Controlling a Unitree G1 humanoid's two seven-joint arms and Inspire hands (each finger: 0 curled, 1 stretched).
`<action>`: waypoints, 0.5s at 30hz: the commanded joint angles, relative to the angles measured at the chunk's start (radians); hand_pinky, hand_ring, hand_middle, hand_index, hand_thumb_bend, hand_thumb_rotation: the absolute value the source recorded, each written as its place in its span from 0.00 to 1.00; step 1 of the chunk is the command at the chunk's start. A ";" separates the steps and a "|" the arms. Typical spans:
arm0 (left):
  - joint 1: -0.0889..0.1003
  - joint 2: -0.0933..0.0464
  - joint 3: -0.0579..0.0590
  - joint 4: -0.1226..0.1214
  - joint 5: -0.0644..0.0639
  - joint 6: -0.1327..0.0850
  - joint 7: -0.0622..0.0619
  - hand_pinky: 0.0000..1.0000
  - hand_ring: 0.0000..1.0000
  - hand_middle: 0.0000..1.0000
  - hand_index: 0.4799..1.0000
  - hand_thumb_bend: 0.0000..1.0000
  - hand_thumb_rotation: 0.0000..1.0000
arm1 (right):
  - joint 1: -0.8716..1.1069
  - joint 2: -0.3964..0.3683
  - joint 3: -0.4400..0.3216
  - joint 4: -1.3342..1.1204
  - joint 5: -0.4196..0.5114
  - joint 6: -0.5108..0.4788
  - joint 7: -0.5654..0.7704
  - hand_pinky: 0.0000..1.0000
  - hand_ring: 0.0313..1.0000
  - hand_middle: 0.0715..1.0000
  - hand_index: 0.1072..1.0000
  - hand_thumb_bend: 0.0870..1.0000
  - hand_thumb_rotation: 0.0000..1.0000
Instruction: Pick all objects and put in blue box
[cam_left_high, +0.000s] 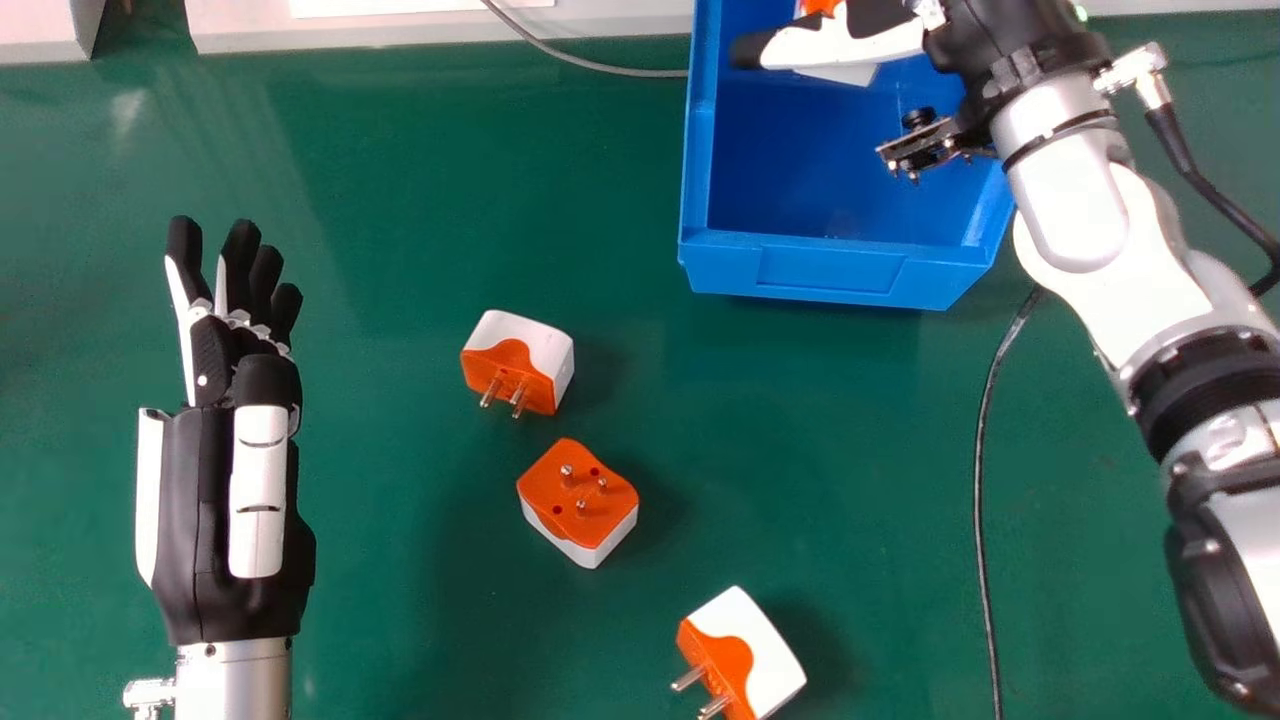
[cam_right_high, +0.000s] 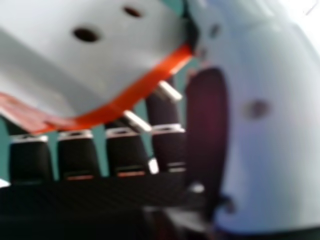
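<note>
Over the blue plastic box (cam_left_high: 825, 272), toward the table's (cam_left_high: 380, 210) far edge, the right robot hand (cam_left_high: 850, 48) is closed around an orange-and-white plug adapter (cam_left_high: 842, 73); the silver-and-white right arm (cam_left_high: 1125, 260) slants in from the right. From the right hand view, the thumb (cam_right_high: 265, 130) stands beside the adapter's smooth, pale casing with its dark round holes, while metal pins lie across the black fingers (cam_right_high: 77, 155). Left of the box, the left robot hand (cam_left_high: 240, 335) points toward the far edge, palm region dark, fingers extended and slightly spread, above the green surface.

Three more adapters, blocky with rounded corners, rest on the table between the left robot hand and the right arm. The farthest one (cam_left_high: 540, 355) has its pins facing the near edge; the middle one (cam_left_high: 590, 490) shows its orange face and upright metal pins; the nearest one (cam_left_high: 755, 640) lies by the near edge, pins angled toward the near-left corner. The box has straight rims and sloping, glossy walls.
</note>
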 joint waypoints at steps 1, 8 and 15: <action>-0.016 0.008 0.004 0.003 0.002 -0.028 0.000 1.00 1.00 1.00 1.00 0.58 0.85 | -0.076 -0.009 0.009 0.010 0.000 0.009 -0.038 0.31 0.42 0.48 0.45 0.45 0.00; -0.018 0.009 0.003 0.003 -0.001 -0.027 0.000 1.00 1.00 1.00 0.99 0.58 0.85 | -0.105 -0.003 0.045 0.055 -0.025 0.051 -0.077 0.31 0.42 0.48 0.45 0.45 0.00; -0.025 0.005 0.002 0.008 0.008 -0.032 0.009 1.00 1.00 1.00 0.99 0.58 0.85 | -0.120 0.009 0.073 0.094 -0.030 0.100 -0.077 0.31 0.42 0.47 0.45 0.45 0.00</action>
